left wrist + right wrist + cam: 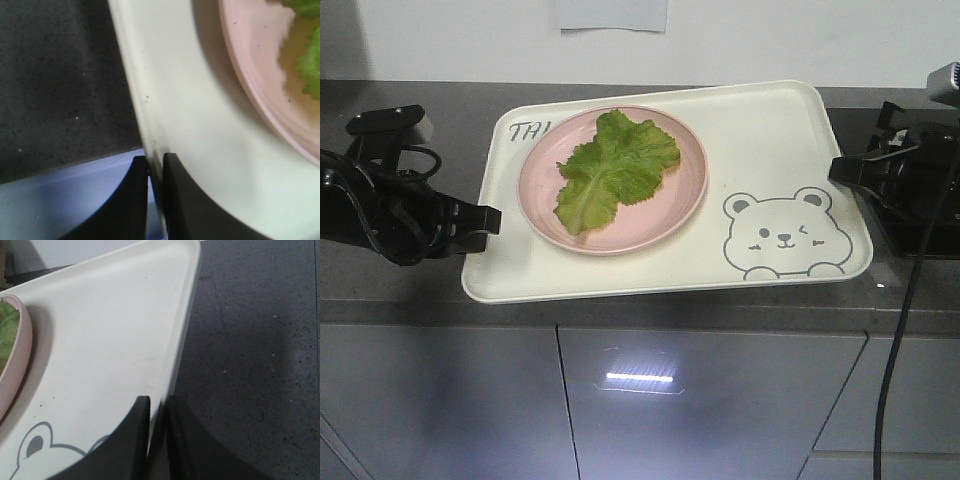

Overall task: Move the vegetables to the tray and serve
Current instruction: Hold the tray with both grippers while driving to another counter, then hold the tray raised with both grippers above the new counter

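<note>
Your left gripper [486,226] is pinched narrow on the left rim of the tray [770,140]. The left wrist view shows it best: one finger [132,200] sits outside the rim, the other is on the inside, and the tray edge is sandwiched between them. It's the same on the other side. Your right gripper [841,170] is clamped on the right rim, and in the right wrist view the two black fingers [135,440] are squeezed onto the edge just past the bear drawing [785,235].

The vegetables [615,165], one ruffled green lettuce leaf, are lying flat on the pink plate [535,190]. The plate sits on the left-hand half of the tray, covering part of the lettering [528,130] in the far left corner. So the leaf is on the tray by way of the plate, not touching the tray surface itself. The leaf stays inside the plate's rim.

The tray is over the dark speckled bench [400,285], skewed a bit, with the bear corner farther from the front edge. You can't really tell whether it's resting on the bench or held just off it. There's a shadow under the front edge, but that's all you get. Grey cabinet fronts [710,400] run below the bench.
</note>
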Controlling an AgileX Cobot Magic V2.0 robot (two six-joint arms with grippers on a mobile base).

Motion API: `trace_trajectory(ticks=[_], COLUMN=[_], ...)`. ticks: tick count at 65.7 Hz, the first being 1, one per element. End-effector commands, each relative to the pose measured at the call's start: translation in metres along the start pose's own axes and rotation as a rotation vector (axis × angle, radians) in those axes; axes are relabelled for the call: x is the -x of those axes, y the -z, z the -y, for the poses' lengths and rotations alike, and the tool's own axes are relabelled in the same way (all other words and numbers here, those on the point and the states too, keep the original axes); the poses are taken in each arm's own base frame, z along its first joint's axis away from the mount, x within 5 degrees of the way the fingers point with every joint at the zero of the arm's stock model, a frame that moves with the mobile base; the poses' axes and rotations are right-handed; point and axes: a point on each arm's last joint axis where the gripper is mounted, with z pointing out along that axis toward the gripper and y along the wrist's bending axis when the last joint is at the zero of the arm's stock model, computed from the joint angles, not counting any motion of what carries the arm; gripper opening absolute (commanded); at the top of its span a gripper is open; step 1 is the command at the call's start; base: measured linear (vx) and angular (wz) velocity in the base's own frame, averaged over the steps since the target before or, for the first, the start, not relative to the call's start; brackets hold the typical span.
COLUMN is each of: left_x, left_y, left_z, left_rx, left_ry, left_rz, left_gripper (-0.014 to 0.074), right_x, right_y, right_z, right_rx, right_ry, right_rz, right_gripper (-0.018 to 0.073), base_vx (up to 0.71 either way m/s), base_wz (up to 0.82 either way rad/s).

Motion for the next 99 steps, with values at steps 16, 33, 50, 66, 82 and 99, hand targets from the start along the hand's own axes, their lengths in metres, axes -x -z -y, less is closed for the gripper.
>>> trace_trajectory(ticks=[16, 33, 50, 66, 82, 99], left_x=[0.0108, 0.0108, 0.0108, 0.0108, 0.0108, 0.0108], left_y=[0.0204, 0.0204, 0.0204, 0.0204, 0.0204, 0.0204], left_z=[0.0179, 0.0179, 0.0179, 0.0179, 0.0179, 0.0179], left_rx=[-0.071, -0.071, -0.071, -0.071, -0.071, -0.071], left_ry=[-0.018, -0.018, -0.018, -0.018, -0.018, -0.018], left_rz=[0.107, 0.107, 0.107, 0.107, 0.107, 0.107], left_gripper=[-0.0006, -0.0006, -0.0006, -0.0006, -0.0006, -0.0006], right_x=[0.013, 0.013, 0.013, 0.013, 0.013, 0.013], right_y=[0.0109, 0.0109, 0.0109, 0.0109, 0.0109, 0.0109], right_z=[-0.0173, -0.0173, -0.0173, -0.0173, -0.0174, -0.0174], right_rx=[0.082, 0.082, 0.082, 0.082, 0.082, 0.082], right_ry=[0.03, 0.03, 0.03, 0.03, 0.03, 0.03], right_rz=[0.038, 0.038, 0.038, 0.038, 0.037, 0.037], right_gripper=[0.0078, 0.0078, 0.0078, 0.0078, 0.0078, 0.0078], base_vx=[0.11, 0.09, 0.07, 0.07, 0.07, 0.07], base_wz=[0.03, 0.02, 0.01, 0.0, 0.0, -0.01])
